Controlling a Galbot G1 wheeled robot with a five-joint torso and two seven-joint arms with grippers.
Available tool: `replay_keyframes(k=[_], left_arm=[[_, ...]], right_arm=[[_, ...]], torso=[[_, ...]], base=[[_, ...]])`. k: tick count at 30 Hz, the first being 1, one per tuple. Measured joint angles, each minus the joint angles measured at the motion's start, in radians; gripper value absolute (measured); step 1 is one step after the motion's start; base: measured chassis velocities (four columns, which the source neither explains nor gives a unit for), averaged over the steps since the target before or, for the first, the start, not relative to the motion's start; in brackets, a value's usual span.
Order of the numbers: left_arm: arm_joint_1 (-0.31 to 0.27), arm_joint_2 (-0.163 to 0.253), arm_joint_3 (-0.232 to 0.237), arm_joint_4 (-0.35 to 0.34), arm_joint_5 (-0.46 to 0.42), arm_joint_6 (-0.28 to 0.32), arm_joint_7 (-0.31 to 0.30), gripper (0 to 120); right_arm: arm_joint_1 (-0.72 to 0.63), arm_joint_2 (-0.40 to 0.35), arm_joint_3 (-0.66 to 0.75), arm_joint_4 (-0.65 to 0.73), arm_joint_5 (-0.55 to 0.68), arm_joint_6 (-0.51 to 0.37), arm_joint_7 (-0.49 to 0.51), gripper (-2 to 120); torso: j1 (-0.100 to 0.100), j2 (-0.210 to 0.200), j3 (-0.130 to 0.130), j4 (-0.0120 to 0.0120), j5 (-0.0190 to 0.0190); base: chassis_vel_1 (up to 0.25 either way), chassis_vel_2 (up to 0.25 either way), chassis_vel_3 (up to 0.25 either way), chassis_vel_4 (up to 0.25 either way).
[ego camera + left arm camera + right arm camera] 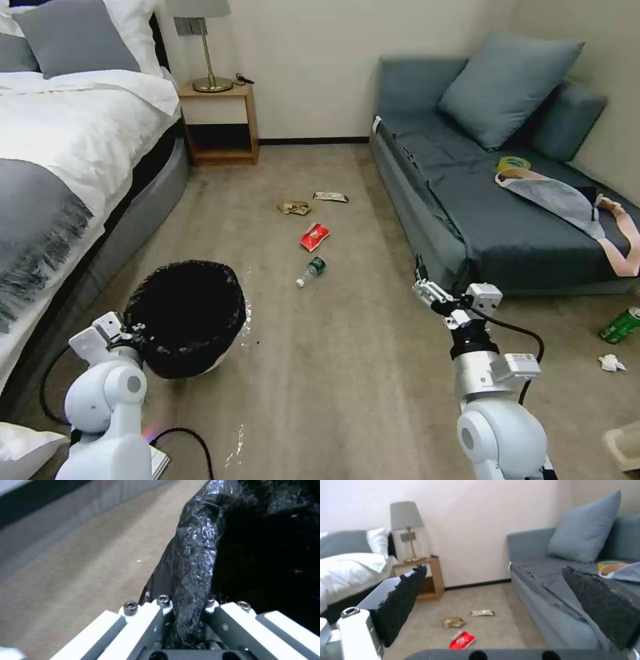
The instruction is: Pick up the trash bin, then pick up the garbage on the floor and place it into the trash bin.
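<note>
1. While the left gripper (188, 615) is pinching the bag-covered rim of the trash bin (187, 317), that bin sits low at the robot's left, near the bed (60, 167). Whether it rests on the floor (333, 373) or hangs just above it cannot be told.
2. Judged by its small size and thin black liner, the bin should be light. The glossy plastic folded over the rim looks slippery and soft, so the hold depends on the stiff rim beneath the bag, not on the film itself. A grip on one side only may let the bin tilt.
3. Its fingers spread wide and holding nothing, the right gripper (427, 290) hovers above the carpet beside the sofa (467, 220), well apart from the litter.
4. The garbage lies in a loose line ahead:
   - The bottle (311, 271) lies on its side, nearest the robot. It looks light, rigid and round, likely to roll; across the body is the sensible place to grip.
   - The red wrapper (314, 236) lies flat and thin, so it probably needs pinching at a raised edge.
   - The crumpled tan packet (293, 207) should crush easily and offers folds to grab.
   - The silvery wrapper (331, 197) lies farthest away, flat and probably slick.
</note>
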Motion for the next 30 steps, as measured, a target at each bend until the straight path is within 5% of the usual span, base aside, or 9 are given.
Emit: replay_keyframes(k=[7,30], left_arm=[[0.072,-0.019,-0.019,-0.049,0.153,-0.020,0.082,1],[0.095,-0.025,-0.041,-0.070,0.114,-0.031,0.083,1]], right_arm=[[0.006,-0.018,0.016,0.011,0.052,0.017,-0.024,100],[-0.006,-0.009,0.001,0.008,0.037,0.029,-0.058,100]], torso=[[0.000,0.000,0.000,0.0002,-0.0001],[0.000,0.000,0.000,0.0002,-0.0002]], base=[[0.000,0.000,0.000,0.000],[-0.042,0.047,0.042,-0.045]])
